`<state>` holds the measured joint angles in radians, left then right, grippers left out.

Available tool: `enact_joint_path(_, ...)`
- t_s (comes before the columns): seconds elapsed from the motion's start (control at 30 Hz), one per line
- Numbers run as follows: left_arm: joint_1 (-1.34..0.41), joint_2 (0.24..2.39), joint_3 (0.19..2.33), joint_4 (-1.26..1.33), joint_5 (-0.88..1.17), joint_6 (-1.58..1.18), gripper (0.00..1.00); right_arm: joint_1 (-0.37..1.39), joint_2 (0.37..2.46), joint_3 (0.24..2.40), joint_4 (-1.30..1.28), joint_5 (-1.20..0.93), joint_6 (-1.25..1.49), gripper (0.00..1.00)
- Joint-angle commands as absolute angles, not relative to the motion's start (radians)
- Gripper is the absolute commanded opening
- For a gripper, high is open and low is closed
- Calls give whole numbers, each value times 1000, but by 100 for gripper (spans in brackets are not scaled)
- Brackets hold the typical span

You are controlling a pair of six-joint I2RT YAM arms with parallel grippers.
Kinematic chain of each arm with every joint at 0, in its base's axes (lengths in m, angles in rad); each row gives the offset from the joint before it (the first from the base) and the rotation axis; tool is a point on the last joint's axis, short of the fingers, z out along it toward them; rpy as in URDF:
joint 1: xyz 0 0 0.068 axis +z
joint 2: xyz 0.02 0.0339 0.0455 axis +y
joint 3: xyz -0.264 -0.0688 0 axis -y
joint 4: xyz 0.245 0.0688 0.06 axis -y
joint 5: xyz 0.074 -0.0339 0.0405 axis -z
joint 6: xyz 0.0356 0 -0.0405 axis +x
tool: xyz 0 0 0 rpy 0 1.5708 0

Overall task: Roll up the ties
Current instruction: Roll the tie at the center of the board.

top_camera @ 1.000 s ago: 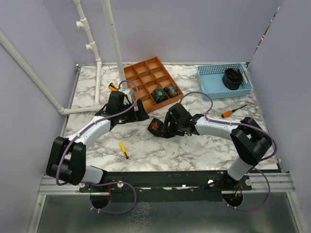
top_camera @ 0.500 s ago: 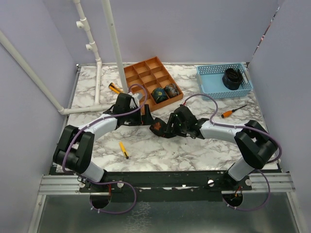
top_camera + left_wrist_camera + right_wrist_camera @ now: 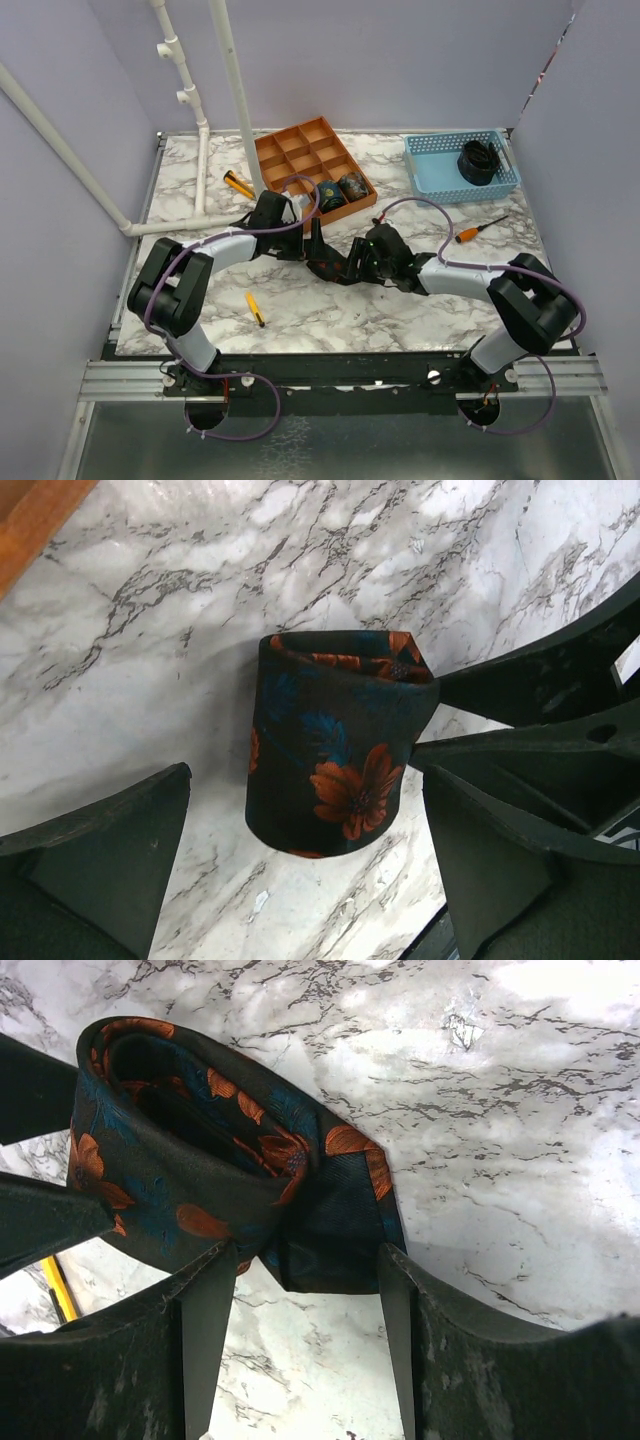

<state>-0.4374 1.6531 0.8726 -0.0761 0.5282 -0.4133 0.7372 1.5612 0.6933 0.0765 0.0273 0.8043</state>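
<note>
A rolled dark tie with orange-red and blue flowers (image 3: pixel 325 265) is at the table's middle. My right gripper (image 3: pixel 350 268) is part open around its loose end; in the right wrist view the fingers (image 3: pixel 205 1310) stand apart on either side of that end. My left gripper (image 3: pixel 312 248) is open, its jaws wide apart on either side of the coil's other end (image 3: pixel 335 745). In the left wrist view the left gripper (image 3: pixel 305 780) does not touch the coil. Two more rolled ties (image 3: pixel 340 190) sit in the orange tray (image 3: pixel 300 155).
A blue basket (image 3: pixel 440 175) at the back right holds a dark coil (image 3: pixel 478 160). Small tools lie on the marble table: one at the back left (image 3: pixel 237 182), a yellow one (image 3: pixel 256 308) near the front, a screwdriver (image 3: pixel 470 232) at the right. White pipes (image 3: pixel 230 90) stand at the back left.
My left arm has swung right and brought its open gripper up to the tie. The right gripper with the tie has barely moved.
</note>
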Motion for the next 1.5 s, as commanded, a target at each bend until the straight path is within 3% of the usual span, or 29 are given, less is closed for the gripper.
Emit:
enact_joint_path(0.0, -446, 1680, 918, -61, 552, -399, 99, 732, 1583, 644, -26, 13, 768, 62)
enact_joint_path(0.47, -445, 1424, 788, -63, 350, -482, 99, 732, 1296, 718, -250, 79, 672, 73)
enact_joint_path(0.7, -447, 1189, 659, -24, 196, -593, 99, 773, 1182, 523, -116, -76, 669, 59)
enact_joint_path(1.0, -449, 852, 474, 33, 84, -737, 99, 898, 1330, 466, 25, 83, 794, 48)
enact_joint_path(1.17, -449, 778, 444, -30, 78, -752, 99, 899, 1396, 485, -21, 255, 859, 42)
enact_joint_path(1.47, -449, 767, 430, -71, 51, -721, 99, 858, 1513, 503, -45, 274, 887, 41)
